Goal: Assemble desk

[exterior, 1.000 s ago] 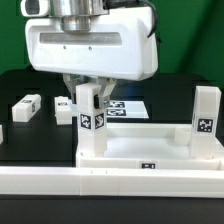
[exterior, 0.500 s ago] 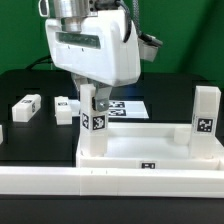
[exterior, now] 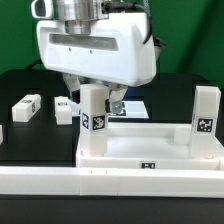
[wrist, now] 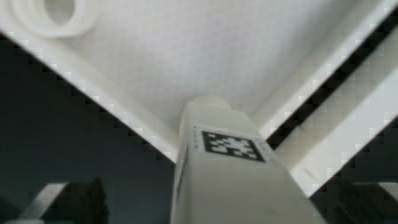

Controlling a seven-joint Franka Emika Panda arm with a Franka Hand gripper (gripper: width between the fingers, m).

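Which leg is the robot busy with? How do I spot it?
Find the big white desk top in front. A white leg stands upright in its corner at the exterior view's left, between the robot's open fingers. The other upright leg, on that view's right, has nothing above it, and the loose legs lie flat.

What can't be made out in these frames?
Exterior view: how deep the leg under the pincer sits in the desk top; its rim hides the foot.
Exterior view: the marker board, mostly behind pincer and leg.
Wrist view: the pincer's fingers, blurred and cut by the frame edge.
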